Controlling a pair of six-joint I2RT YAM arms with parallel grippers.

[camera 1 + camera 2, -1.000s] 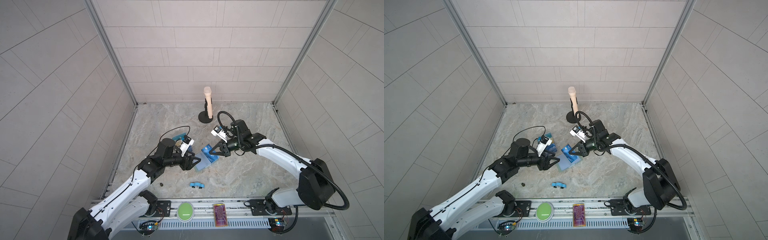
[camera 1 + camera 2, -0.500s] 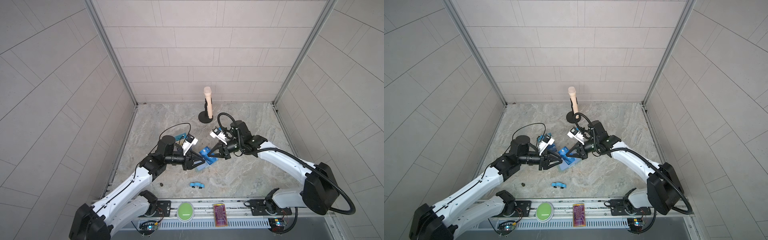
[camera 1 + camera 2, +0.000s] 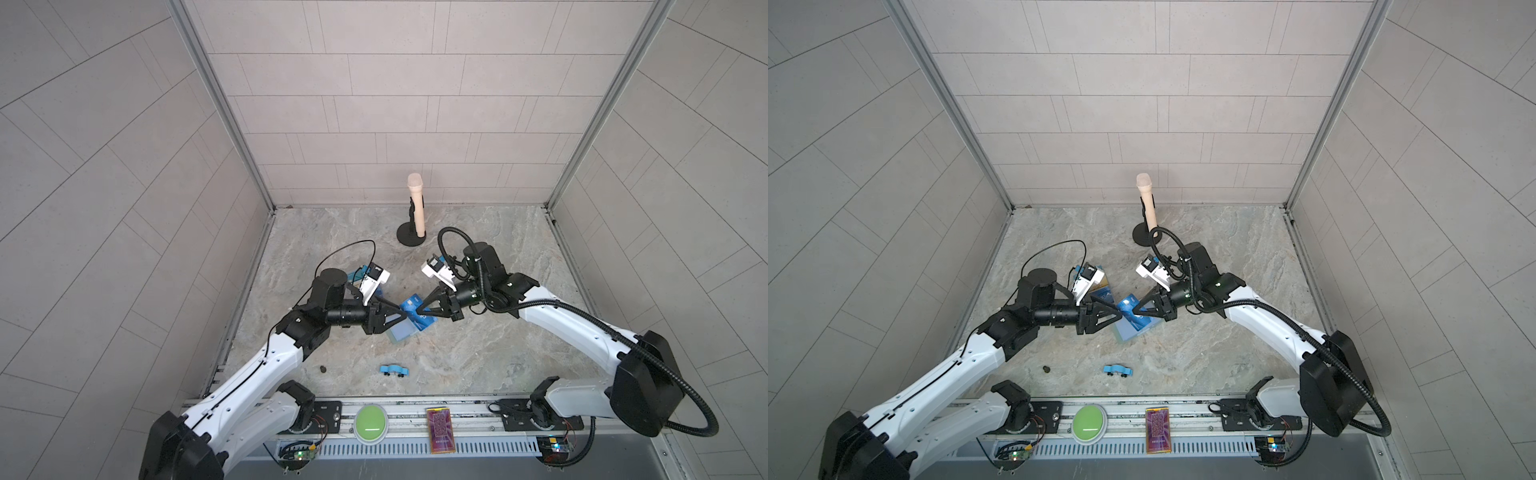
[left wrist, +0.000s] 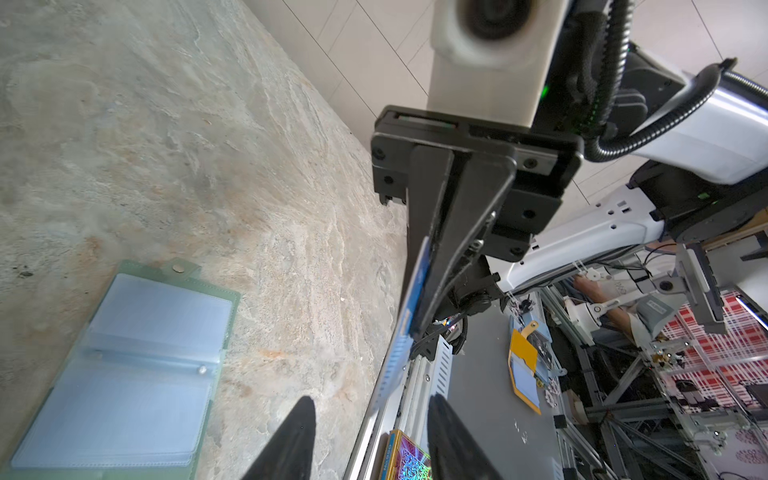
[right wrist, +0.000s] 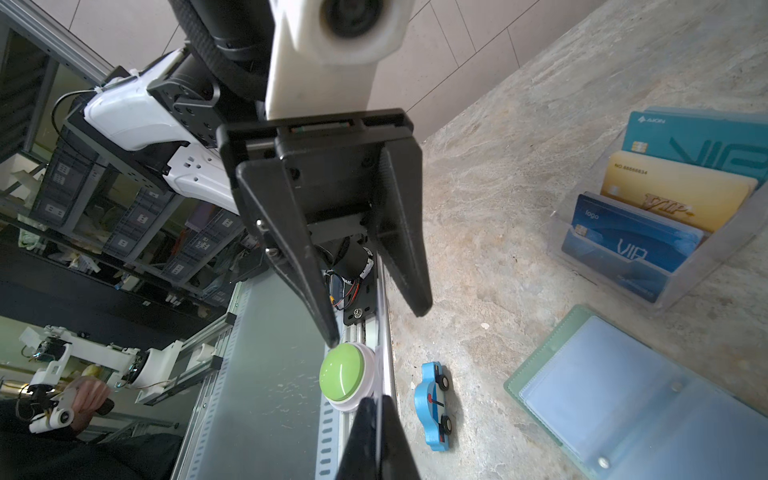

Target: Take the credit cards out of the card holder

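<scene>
Flanking the card holder [image 5: 648, 399] sit toy car [image 5: 432, 405] and acrylic stand [image 5: 706, 270]

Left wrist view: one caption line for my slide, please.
Right gripper grips a blue card; left gripper open; card holder lies open.

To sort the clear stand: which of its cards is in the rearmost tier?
The teal card; the gold card and the blue card stand in front of it.

My marbled tabletop [image 3: 478, 345] carries the mint-green card holder [image 4: 124, 365], lying open and flat near the middle. A clear acrylic stand [image 5: 702, 266] sits near it, a blue toy car [image 3: 394, 369] towards my base, a small dark lump [image 3: 322, 368] further left, and a microphone stand [image 3: 409, 240] at the back
</scene>
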